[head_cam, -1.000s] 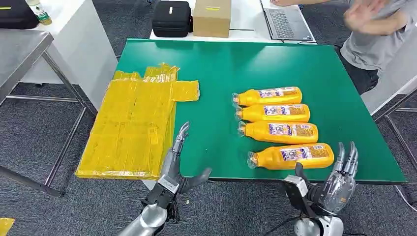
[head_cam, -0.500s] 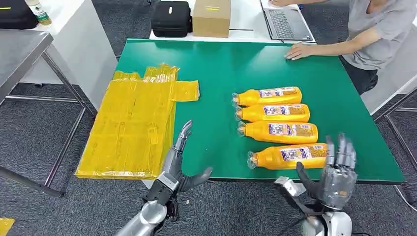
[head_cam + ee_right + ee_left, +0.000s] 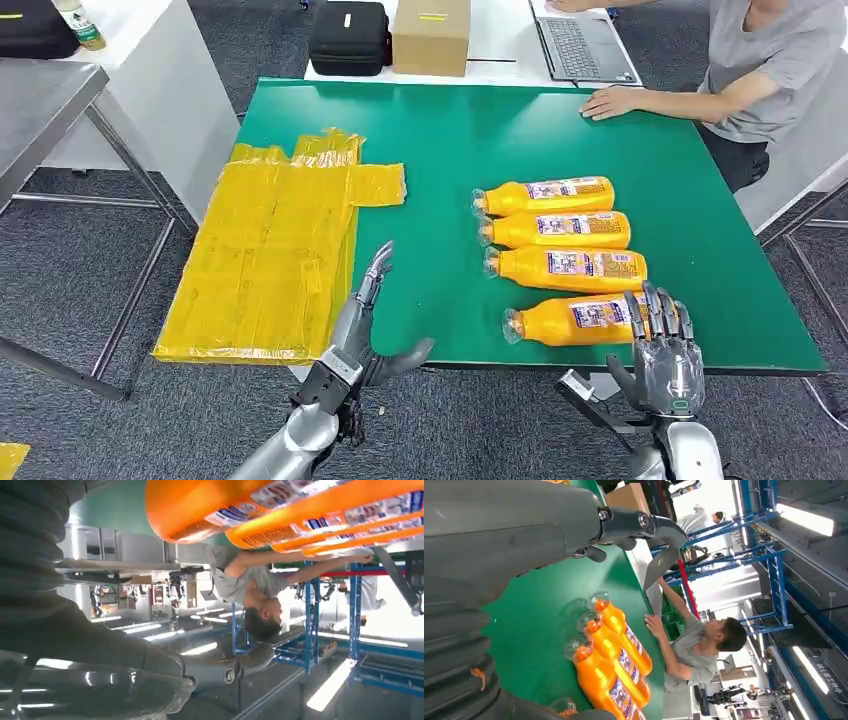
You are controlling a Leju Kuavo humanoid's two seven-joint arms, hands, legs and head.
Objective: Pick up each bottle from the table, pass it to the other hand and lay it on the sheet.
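Several orange bottles lie side by side on the green table [image 3: 450, 150], caps pointing left. The nearest bottle [image 3: 575, 319] lies by the front edge. My right hand [image 3: 662, 345] is raised at that edge with its fingers apart, overlapping the nearest bottle's base end and holding nothing. It does not touch the bottle. The right wrist view shows the bottles' bases [image 3: 240, 505] close up. My left hand [image 3: 362, 330] is open with fingers stretched over the front edge, beside the yellow sheet [image 3: 275, 250]. The left wrist view has the bottles [image 3: 609, 680] beyond the left hand [image 3: 499, 545].
A person [image 3: 770, 60] sits at the far right corner with a hand [image 3: 610, 101] flat on the table. Behind the table stand a laptop [image 3: 580, 45], a cardboard box [image 3: 431, 35] and a black case [image 3: 348, 38]. A white table [image 3: 150, 90] stands at the left.
My right hand has moved left and forward, and its fingers now overlap the nearest bottle's base end. The person's raised arm came down to rest on the table. My left hand barely moved.
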